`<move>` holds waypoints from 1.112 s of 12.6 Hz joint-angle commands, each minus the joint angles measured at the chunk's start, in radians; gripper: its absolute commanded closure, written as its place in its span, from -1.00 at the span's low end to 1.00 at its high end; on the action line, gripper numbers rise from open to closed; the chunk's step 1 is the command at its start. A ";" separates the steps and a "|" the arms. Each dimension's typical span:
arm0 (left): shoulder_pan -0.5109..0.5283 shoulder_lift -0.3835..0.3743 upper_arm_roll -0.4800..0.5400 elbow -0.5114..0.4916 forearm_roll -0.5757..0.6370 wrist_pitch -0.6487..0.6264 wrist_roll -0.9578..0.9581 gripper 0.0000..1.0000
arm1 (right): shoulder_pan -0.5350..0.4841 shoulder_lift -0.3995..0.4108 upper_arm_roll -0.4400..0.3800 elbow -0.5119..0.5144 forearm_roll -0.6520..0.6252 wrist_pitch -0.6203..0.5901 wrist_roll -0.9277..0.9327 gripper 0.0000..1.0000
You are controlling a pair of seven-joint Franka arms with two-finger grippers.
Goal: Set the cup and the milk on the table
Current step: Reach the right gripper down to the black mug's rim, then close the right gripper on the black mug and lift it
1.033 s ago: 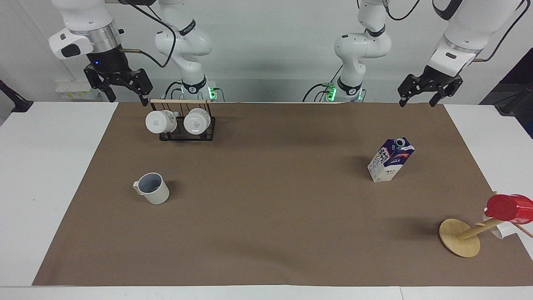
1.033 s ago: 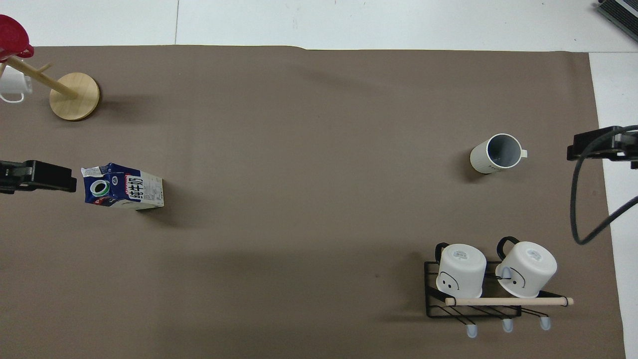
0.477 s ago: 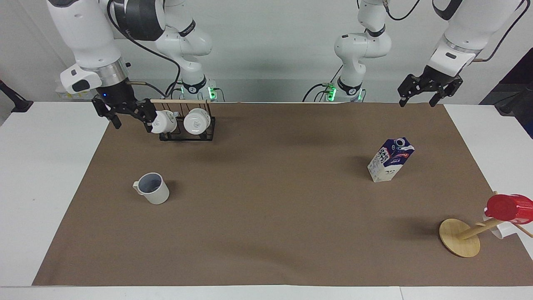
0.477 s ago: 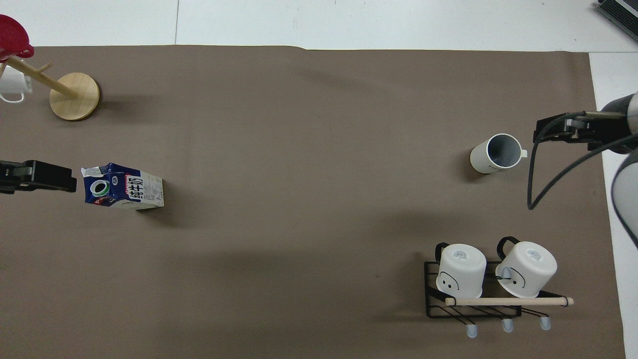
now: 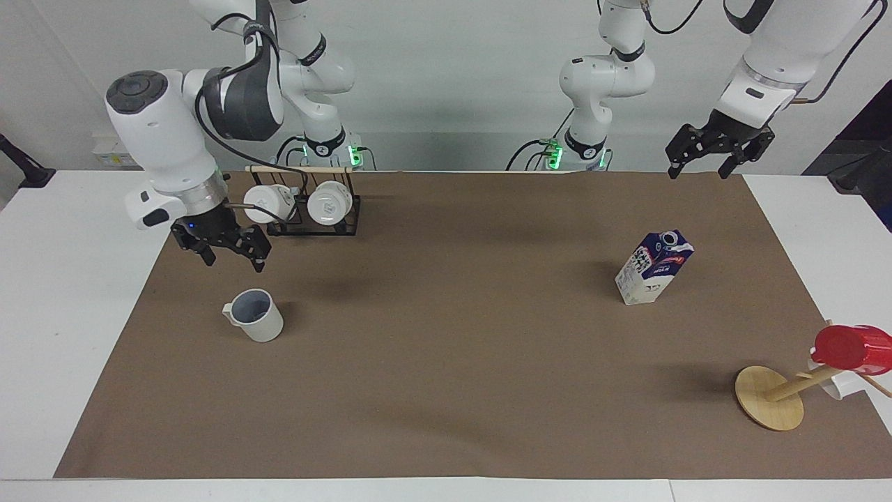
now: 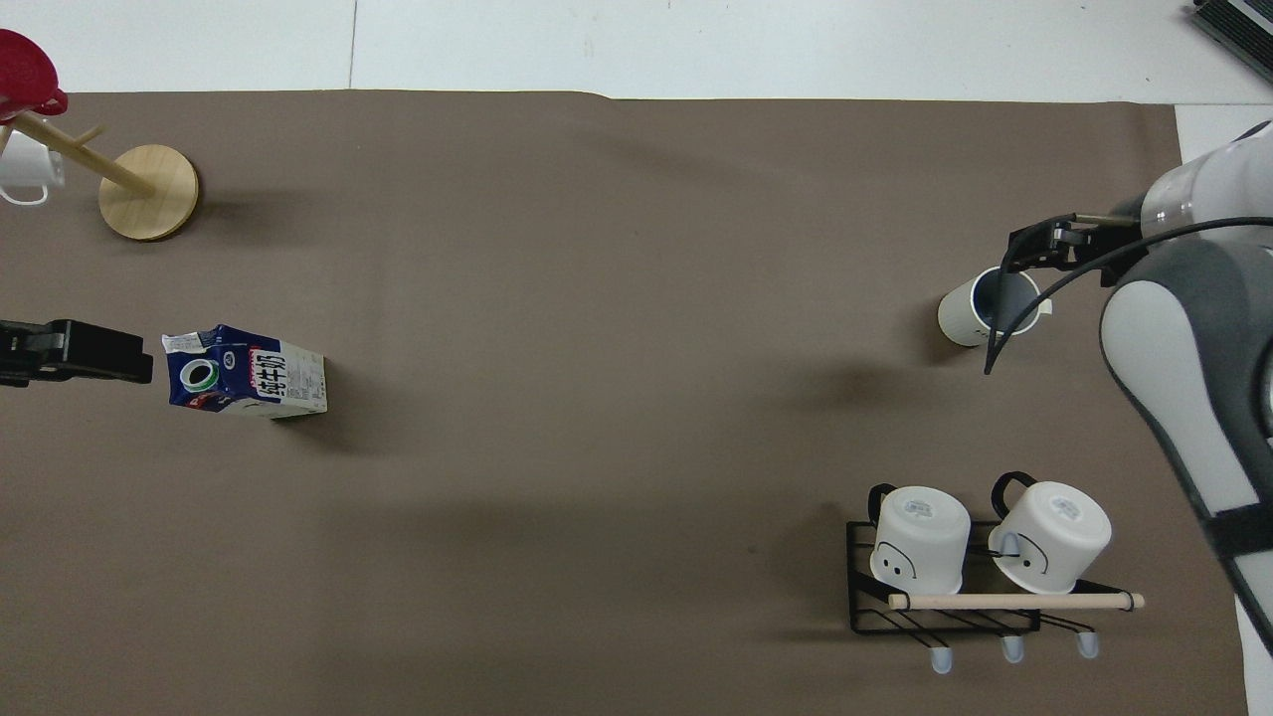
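The cup [image 5: 254, 315], off-white with a grey-blue inside, stands upright on the brown mat [image 5: 446, 362] of the white table [image 5: 63, 293], toward the right arm's end. It also shows in the overhead view [image 6: 970, 313]. My right gripper [image 5: 234, 263] is open and empty in the air over the mat right by the cup, not touching it; in the overhead view [image 6: 1024, 249] it sits at the cup's rim. The milk [image 5: 654, 268], a blue and white carton, stands on the mat toward the left arm's end, also seen from overhead [image 6: 247, 371]. My left gripper [image 5: 698, 173] waits open, raised over the mat's edge.
A black wire rack [image 5: 306, 226] holding two white mugs with black handles stands near the right arm's base, also in the overhead view [image 6: 945, 617]. A wooden mug tree [image 5: 770, 397] carrying a red cup [image 5: 850, 347] and a white mug stands at the left arm's end, farther from the robots than the milk.
My right arm has swung down and forward from above the mat's edge to just over the cup. The left arm, cup and milk have not moved.
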 commanded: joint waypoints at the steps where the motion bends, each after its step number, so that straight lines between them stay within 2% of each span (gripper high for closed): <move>1: 0.004 -0.004 -0.001 0.013 -0.008 -0.018 -0.009 -1.00 | -0.011 0.014 0.006 -0.064 0.009 0.104 -0.025 -1.00; 7: 0.004 -0.003 -0.001 0.013 -0.008 -0.018 -0.009 -1.00 | -0.009 0.100 0.006 -0.146 0.009 0.236 -0.014 -1.00; 14: 0.004 -0.003 0.000 0.013 -0.008 -0.018 -0.009 -1.00 | -0.011 0.126 0.006 -0.175 0.009 0.275 -0.022 -1.00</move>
